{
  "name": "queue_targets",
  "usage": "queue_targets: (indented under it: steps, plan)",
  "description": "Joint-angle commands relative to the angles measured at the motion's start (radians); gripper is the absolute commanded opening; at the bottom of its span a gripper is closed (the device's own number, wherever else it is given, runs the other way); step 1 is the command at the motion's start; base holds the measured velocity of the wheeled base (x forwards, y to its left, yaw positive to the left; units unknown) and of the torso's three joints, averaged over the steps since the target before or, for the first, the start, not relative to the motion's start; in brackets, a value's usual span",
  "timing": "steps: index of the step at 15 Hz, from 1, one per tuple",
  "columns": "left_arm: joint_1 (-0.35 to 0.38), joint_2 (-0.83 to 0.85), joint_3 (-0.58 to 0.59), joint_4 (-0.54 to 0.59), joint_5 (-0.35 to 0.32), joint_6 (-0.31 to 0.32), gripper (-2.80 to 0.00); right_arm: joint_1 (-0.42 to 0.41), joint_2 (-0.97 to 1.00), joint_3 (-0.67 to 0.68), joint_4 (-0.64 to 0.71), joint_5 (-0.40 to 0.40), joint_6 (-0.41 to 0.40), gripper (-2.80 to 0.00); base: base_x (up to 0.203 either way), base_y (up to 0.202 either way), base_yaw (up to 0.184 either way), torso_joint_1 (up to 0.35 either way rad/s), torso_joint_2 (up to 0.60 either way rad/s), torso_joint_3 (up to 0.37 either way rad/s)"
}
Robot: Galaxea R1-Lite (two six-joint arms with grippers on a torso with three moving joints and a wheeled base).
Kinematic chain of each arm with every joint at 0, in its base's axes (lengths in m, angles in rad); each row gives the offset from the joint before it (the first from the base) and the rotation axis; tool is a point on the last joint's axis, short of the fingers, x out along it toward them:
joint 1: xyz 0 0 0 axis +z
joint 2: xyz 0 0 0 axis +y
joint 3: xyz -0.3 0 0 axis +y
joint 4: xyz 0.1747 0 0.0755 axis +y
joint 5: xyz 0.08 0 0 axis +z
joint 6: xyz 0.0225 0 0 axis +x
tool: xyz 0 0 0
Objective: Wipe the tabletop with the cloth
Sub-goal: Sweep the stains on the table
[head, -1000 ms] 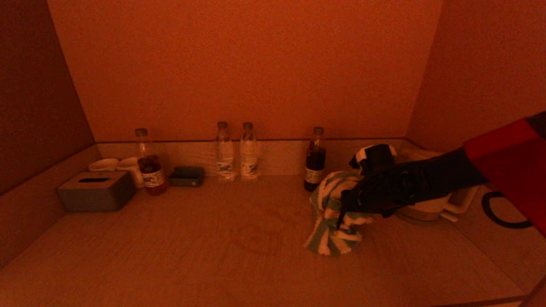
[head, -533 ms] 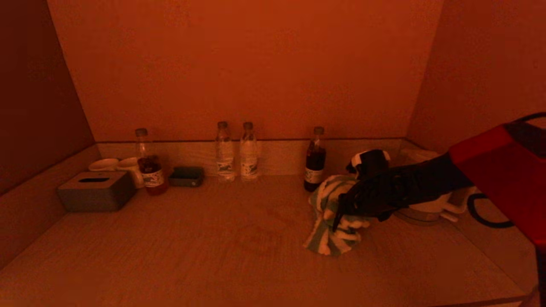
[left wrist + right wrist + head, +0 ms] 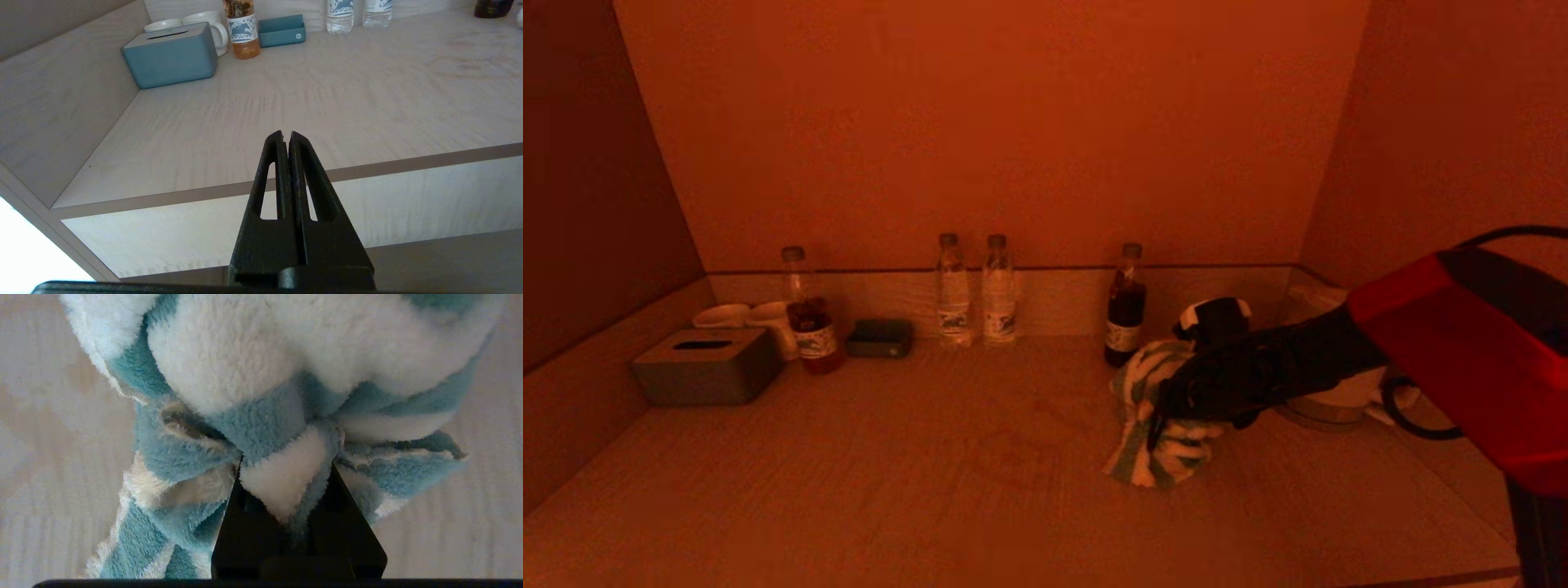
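A fluffy blue-and-white striped cloth lies bunched on the pale wood tabletop, right of centre. My right gripper is shut on the cloth and holds it down on the tabletop. In the right wrist view the cloth fills the frame and a fold is pinched in the gripper. A faint reddish stain marks the tabletop left of the cloth. My left gripper is shut and empty, parked in front of the tabletop's front edge, out of the head view.
Along the back wall stand a tissue box, two cups, a tea bottle, a small tray, two water bottles and a dark bottle. A kettle sits behind my right arm.
My right gripper has moved down and a little to the left, pressing on the cloth, and the arm has come further into view.
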Motion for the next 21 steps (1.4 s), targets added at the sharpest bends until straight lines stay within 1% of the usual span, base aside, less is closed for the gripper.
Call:
queue_targets:
  steps: [1,3,7,16,17,18,21]
  plan:
    - [0.002,0.000,0.000,0.000,-0.001,0.001,-2.80,0.008,0.020,-0.007,0.003,0.003,0.002,-2.80,0.000,0.000,0.000,0.000,0.00,0.000]
    - [0.000,0.000,0.000,0.000,-0.002,0.001,-2.80,0.041,0.060,-0.047,0.004,0.004,0.002,-2.80,0.000,0.000,0.000,0.000,0.00,0.000]
    - [0.002,0.000,0.000,0.000,-0.001,0.001,-2.80,0.078,0.100,-0.087,0.006,0.004,0.006,-2.80,0.000,0.000,0.000,0.000,0.00,0.000]
    - [0.002,0.000,0.000,0.000,-0.002,0.001,-2.80,0.120,0.092,-0.093,0.008,0.004,0.018,-2.80,0.000,0.000,0.000,0.000,0.00,0.000]
    - [0.002,0.000,0.000,0.000,-0.002,0.001,-2.80,0.147,0.067,-0.084,0.010,0.004,0.018,-2.80,0.000,0.000,0.000,0.000,0.00,0.000]
    - [0.002,0.000,0.000,0.000,-0.002,0.001,-2.80,0.154,0.061,-0.080,0.010,0.004,0.018,-2.80,0.000,0.000,0.000,0.000,0.00,0.000]
    - [0.002,0.000,0.000,0.000,-0.001,0.001,-2.80,0.212,0.028,-0.075,0.010,0.007,0.009,-2.80,0.000,0.000,0.000,0.000,0.00,0.000]
